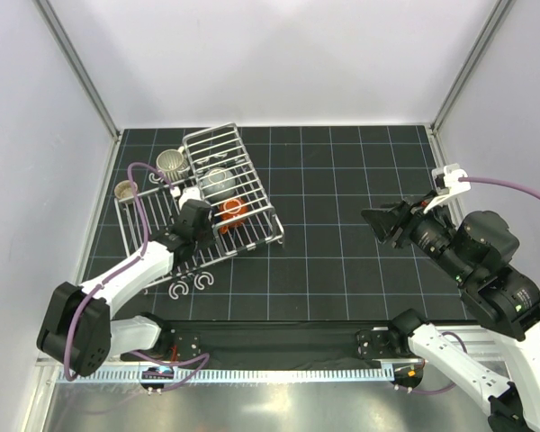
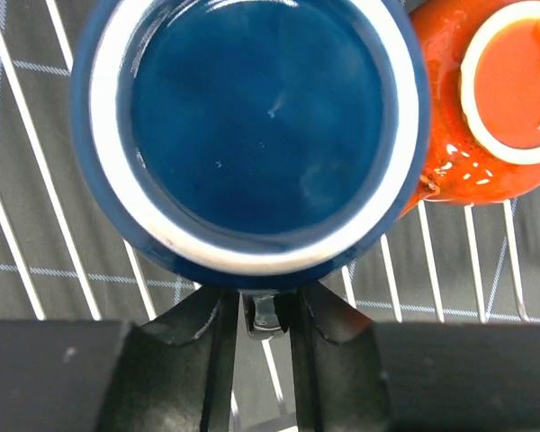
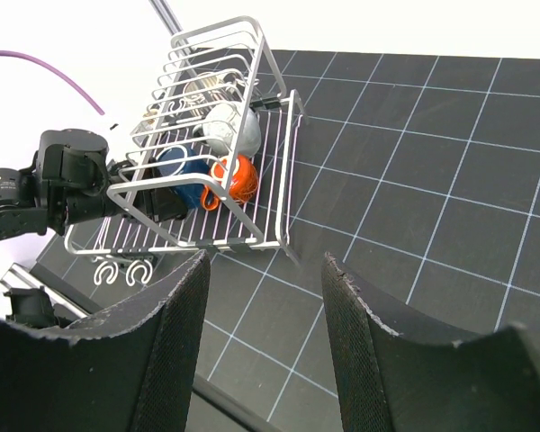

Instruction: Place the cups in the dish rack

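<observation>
The dish rack (image 1: 268,212) lies at the left of the mat, also in the right wrist view (image 3: 290,171). My left gripper (image 1: 196,221) is inside it, shut on the handle (image 2: 265,317) of the dark blue cup (image 2: 252,117), which rests bottom-up on the rack wires (image 2: 36,162). The orange-red cup (image 2: 495,99) touches it on the right, and also shows from above (image 1: 231,210). The speckled grey cup (image 1: 218,180) sits under the raised shelf. The cream striped cup (image 1: 170,162) and the tan-brown cup (image 1: 126,191) stand at the rack's far left. My right gripper (image 1: 382,225) hangs open and empty over the mat.
Small white C-shaped hooks (image 1: 191,286) lie on the mat just in front of the rack, also seen in the right wrist view (image 3: 126,270). White walls enclose the mat on three sides. The arm bases stand at the near edge.
</observation>
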`<state>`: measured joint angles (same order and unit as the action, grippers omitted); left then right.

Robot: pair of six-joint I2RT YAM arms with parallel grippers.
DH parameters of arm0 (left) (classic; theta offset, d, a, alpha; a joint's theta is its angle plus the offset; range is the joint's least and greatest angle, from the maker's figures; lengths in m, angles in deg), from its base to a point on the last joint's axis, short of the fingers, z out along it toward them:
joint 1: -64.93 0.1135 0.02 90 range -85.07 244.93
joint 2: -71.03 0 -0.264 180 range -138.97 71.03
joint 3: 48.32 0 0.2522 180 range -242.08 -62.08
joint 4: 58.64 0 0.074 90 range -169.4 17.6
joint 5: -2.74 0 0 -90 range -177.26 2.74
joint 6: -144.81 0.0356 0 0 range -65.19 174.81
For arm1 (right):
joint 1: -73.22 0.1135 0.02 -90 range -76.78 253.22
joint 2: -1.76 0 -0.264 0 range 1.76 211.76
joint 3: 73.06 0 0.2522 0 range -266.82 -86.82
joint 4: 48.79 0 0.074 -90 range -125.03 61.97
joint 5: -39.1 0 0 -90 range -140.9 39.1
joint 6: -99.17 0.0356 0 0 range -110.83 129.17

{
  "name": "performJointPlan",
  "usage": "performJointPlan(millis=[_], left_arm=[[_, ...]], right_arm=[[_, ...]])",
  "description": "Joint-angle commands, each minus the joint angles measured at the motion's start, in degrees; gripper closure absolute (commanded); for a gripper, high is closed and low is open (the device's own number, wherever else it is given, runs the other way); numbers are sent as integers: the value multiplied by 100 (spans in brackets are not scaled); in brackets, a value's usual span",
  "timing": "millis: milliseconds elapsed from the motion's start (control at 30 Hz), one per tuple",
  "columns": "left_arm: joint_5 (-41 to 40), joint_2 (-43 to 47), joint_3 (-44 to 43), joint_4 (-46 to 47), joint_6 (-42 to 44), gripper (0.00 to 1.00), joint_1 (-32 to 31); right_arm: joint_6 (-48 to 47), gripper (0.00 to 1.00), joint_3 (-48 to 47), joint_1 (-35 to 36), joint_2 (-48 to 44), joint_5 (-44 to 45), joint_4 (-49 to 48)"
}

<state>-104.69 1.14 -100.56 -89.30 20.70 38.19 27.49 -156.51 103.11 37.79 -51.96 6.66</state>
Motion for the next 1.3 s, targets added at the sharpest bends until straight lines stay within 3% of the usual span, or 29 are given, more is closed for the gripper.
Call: performJointPlan(millis=[0, 200, 500, 733, 933, 1067, 1267], left_arm=[[-120, 19, -81, -243, -105, 74, 11], [-234, 177, -46, -462, -157, 67, 73], [-322, 976, -11, -955, -333, 43, 178], [-620, 1881, -19, -1727, -518, 38, 257], [-1183, 2462, -572, -2650, -790, 36, 476], [-1614, 2217, -1275, -2950, -782, 33, 1002], [-948, 1058, -2321, -2634, -561, 34, 2188]], right_arm=[[-5, 46, -97, 26, 44, -52, -170], [22, 46, -62, 17, 88, -122, -214], [57, 45, -10, 26, 115, -184, -276], [39, 45, -18, 17, 141, -184, -258], [-31, 45, -44, 17, 255, -202, -170], [-75, 46, -88, 17, 378, -263, -30], [-189, 45, -211, 17, 607, -316, 172]])
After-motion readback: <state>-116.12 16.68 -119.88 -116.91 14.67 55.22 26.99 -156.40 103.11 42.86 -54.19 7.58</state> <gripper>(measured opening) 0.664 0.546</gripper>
